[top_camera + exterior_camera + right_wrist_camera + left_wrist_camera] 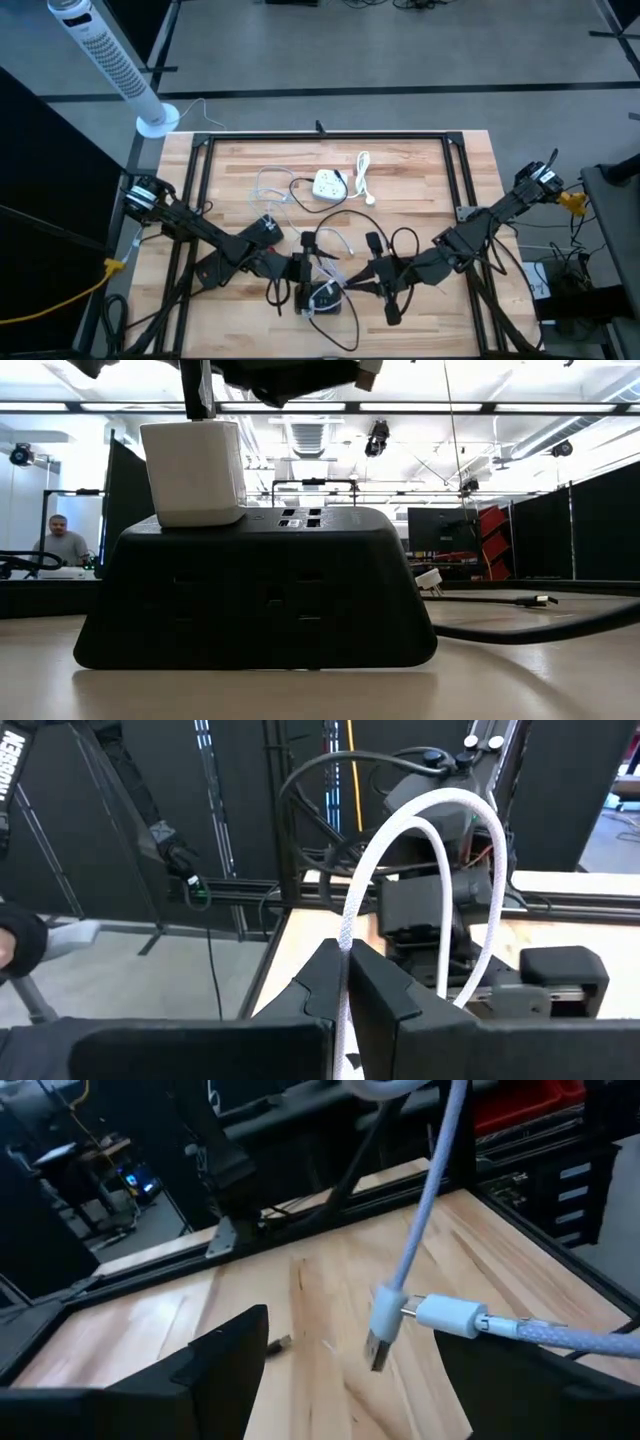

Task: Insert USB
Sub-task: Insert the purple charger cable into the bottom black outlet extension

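Near the worktop's front edge, the right end effector (345,982) pinches the white braided cable (400,850), dangling its USB plug (381,1338) between the left end effector's (340,1370) wide-open fingers, ready for regrasping.

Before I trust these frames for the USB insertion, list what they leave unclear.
- High view: USB plug too small to find among the arms and cables over the black power strip.
- Low view: strip is large in the foreground; both grippers are cut off by the top edge.
- Left wrist view: left gripper open around the hanging plug; strip out of frame.
- Right wrist view: right gripper shut on the white cable; the cable's plug end is hidden behind the fingers.
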Motion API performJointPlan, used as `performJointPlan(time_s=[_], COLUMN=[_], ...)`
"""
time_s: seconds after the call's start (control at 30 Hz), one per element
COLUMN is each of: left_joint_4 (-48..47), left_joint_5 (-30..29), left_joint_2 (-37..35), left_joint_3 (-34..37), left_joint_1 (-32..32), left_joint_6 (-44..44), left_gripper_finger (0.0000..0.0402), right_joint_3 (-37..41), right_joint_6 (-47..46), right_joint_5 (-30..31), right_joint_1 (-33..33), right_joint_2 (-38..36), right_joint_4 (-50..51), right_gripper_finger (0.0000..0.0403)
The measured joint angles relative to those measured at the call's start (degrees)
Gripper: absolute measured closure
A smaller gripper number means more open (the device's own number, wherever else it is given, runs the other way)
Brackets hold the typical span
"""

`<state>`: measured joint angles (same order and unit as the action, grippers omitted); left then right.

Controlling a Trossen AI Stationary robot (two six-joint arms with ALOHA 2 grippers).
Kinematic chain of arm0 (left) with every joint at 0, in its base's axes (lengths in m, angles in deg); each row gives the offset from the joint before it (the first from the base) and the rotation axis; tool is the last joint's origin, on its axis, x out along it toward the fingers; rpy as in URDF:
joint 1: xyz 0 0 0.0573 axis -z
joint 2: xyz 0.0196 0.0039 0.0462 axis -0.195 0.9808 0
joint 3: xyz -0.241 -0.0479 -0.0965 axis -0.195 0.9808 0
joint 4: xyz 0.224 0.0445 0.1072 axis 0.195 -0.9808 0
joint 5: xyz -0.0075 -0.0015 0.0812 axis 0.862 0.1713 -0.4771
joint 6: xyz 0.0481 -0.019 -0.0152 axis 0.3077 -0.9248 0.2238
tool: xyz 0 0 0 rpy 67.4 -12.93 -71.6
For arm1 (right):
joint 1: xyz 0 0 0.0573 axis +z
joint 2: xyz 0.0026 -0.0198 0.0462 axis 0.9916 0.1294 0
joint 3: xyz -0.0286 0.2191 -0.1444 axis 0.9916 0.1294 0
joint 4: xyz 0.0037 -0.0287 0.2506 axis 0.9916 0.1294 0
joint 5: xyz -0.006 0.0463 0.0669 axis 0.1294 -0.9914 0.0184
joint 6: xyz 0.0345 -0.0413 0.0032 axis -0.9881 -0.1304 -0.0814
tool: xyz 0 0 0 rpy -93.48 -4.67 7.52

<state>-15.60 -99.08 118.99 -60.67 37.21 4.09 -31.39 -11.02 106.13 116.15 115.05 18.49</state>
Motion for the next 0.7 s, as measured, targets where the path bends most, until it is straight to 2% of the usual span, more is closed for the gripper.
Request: performJointPlan(time_s=[0.27, 0.37, 0.47, 0.7], left_joint_4=[2.04, 4.38, 4.48, 4.72], left_joint_5=[2.05, 2.01, 2.01, 1.99], left_joint_2=[0.0, 0.27, 0.39, 0.39], left_joint_3=[-0.23, -0.25, -0.25, -0.25], left_joint_1=[0.01, 0.01, 0.01, 0.01], left_joint_6=[-0.16, -0.21, -0.16, 0.54], left_gripper_finger=[0.013, 0.015, 0.0201, 0.0378], right_joint_3=[0.0, 0.0, 0.0, 0.0], right_joint_6=[0.36, 1.06, 1.07, 1.13], right_joint_5=[0.17, 0.17, 0.14, 0.13], right_joint_1=[-0.48, -0.64, -0.97, -1.27], right_joint_2=[0.0, 0.0, 0.0, 0.0], right_joint_4=[0.05, 0.04, -0.02, -0.83], right_gripper_finger=[0.0401, 0.0401, 0.0401, 0.0401])
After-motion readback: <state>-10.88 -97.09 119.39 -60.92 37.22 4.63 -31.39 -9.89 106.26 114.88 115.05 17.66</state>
